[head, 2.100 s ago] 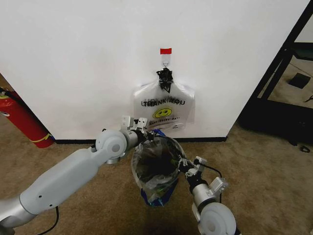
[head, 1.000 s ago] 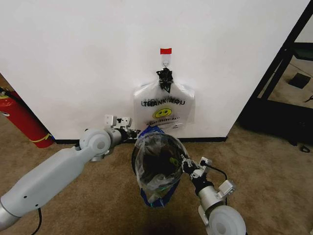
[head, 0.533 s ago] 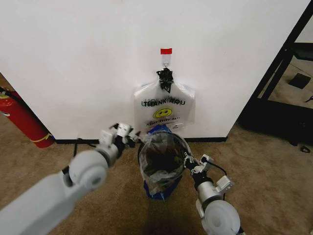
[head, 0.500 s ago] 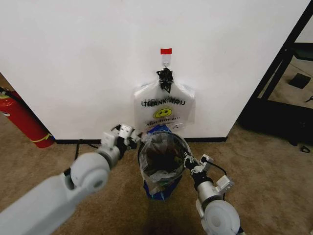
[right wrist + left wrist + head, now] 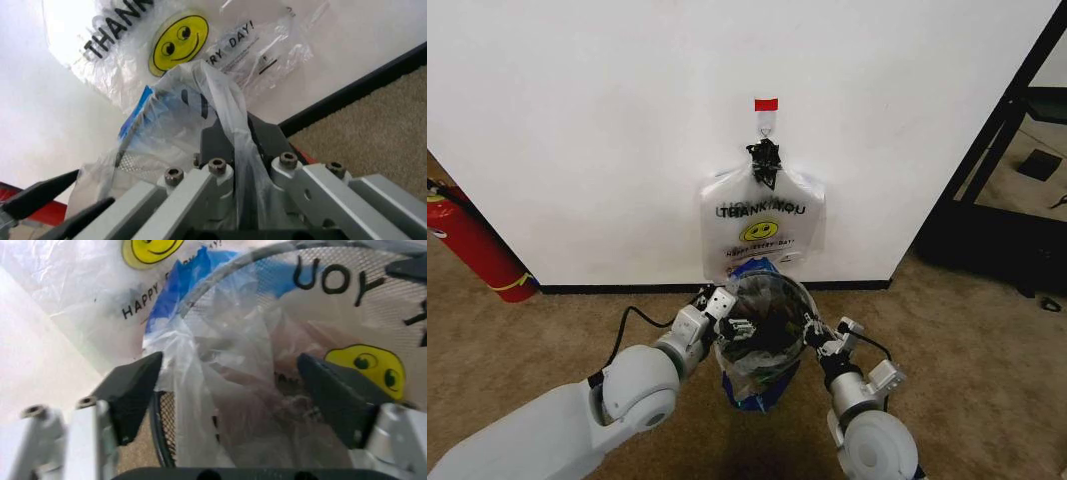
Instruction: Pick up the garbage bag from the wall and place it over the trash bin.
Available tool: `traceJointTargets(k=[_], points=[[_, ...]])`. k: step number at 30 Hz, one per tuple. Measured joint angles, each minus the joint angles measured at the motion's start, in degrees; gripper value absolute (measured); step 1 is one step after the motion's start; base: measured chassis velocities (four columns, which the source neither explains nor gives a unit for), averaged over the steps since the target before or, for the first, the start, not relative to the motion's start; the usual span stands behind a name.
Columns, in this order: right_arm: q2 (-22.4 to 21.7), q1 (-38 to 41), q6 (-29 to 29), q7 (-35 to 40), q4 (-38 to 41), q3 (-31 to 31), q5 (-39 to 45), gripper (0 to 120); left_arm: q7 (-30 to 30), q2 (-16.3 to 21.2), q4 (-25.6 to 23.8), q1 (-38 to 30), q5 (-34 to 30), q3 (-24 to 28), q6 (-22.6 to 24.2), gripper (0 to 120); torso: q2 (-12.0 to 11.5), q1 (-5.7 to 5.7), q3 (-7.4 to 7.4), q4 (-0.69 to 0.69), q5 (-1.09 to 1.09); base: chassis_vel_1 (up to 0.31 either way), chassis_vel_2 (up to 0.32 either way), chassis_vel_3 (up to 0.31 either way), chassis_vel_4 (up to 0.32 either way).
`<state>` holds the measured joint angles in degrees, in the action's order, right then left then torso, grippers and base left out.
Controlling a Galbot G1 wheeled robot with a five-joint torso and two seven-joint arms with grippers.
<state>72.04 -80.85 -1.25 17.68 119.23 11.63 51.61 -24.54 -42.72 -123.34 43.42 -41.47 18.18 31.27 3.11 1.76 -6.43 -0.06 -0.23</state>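
Straddling trash bin (image 5: 762,345) rim: left tool (image 5: 227,390) spread; right tool (image 5: 239,145) pinching garbage bag (image 5: 220,100).

The left claw (image 5: 730,318) now sits right at the near-left rim of the trash bin (image 5: 762,345), where a moment ago it hung off to the left by the baseboard. Its forearm has swung in with it, low across the carpet. Its two fingers (image 5: 133,390) stand spread wide, one outside the mesh and one over the garbage bag (image 5: 240,390) lining the mouth. The bag's left edge looks more bunched there now.
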Motion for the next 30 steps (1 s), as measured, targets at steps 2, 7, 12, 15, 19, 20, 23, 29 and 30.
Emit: traceJointTargets(k=[2, 7, 12, 15, 19, 20, 23, 29, 30], points=[[-0.12, 0.01, -0.01, -0.04, 0.0, 0.02, 0.05, 1, 0.0, 0.15, 0.14, 0.0, -0.21, -0.22, -0.37, 69, 0.0, 0.0, 0.0, 0.0, 0.0, 0.0, 0.0, 0.0, 0.0], [-0.13, 0.14, -0.01, -0.2, -0.08, 0.01, 0.11, 1, -0.15, 0.38, 0.1, 0.11, -0.4, -0.78, -0.71, 51, 0.0, 0.0, 0.0, 0.01, 0.0, 0.0, 0.0, 0.0, 0.0], [0.05, 0.19, -0.03, -0.23, -0.02, -0.24, 0.16, 1, -0.31, 0.48, 0.26, 0.25, -0.45, -0.8, -0.86, 35, 0.0, 0.0, 0.0, 0.01, 0.0, 0.0, 0.0, 0.0, 0.0], [-0.03, -0.01, -0.04, -0.27, 0.2, -0.26, 0.16, 1, -0.46, 0.5, 0.34, 0.34, -0.5, -0.83, -0.98, 22, 0.0, 0.0, 0.0, 0.01, 0.0, 0.0, 0.0, 0.0, 0.0], [-0.08, -0.25, -0.04, -0.35, 0.34, -0.2, 0.18, 1, -0.78, 0.43, 0.69, 0.17, -0.76, -1.18, -1.15, 12, 0.0, 0.0, 0.0, 0.0, 0.0, 0.0, 0.0, 0.0, 0.0], [-0.08, -0.32, -0.04, -0.38, 0.42, -0.19, 0.19, 1, -0.91, 0.37, 0.81, 0.1, -1.03, -1.38, -1.17, 5, 0.0, 0.0, 0.0, 0.0, -0.01, 0.0, 0.0, 0.0, 0.0], [-0.08, -0.42, -0.04, -0.44, 0.5, -0.19, 0.22, 1, -1.4, 0.3, 1.17, -0.08, -2.03, -2.07, -1.18, 0, 0.0, 0.0, 0.0, 0.0, 0.0, 0.0, 0.0, 0.0, 0.0], [-0.16, -0.38, -0.04, -0.44, 0.57, -0.17, 0.49, 1, -1.6, 0.57, 1.48, 0.24, -2.35, -3.18, -1.41, 0, 0.0, 0.0, 0.0, 0.0, 0.0, 0.0, 0.0, 0.0, 0.0], [-0.17, -0.38, -0.04, -0.44, 0.61, -0.16, 0.6, 1, -1.65, 0.58, 1.55, 0.32, -2.47, -3.59, -1.48, 0, 0.0, 0.0, 0.0, 0.0, -0.01, 0.0, 0.0, 0.0, 0.0]])
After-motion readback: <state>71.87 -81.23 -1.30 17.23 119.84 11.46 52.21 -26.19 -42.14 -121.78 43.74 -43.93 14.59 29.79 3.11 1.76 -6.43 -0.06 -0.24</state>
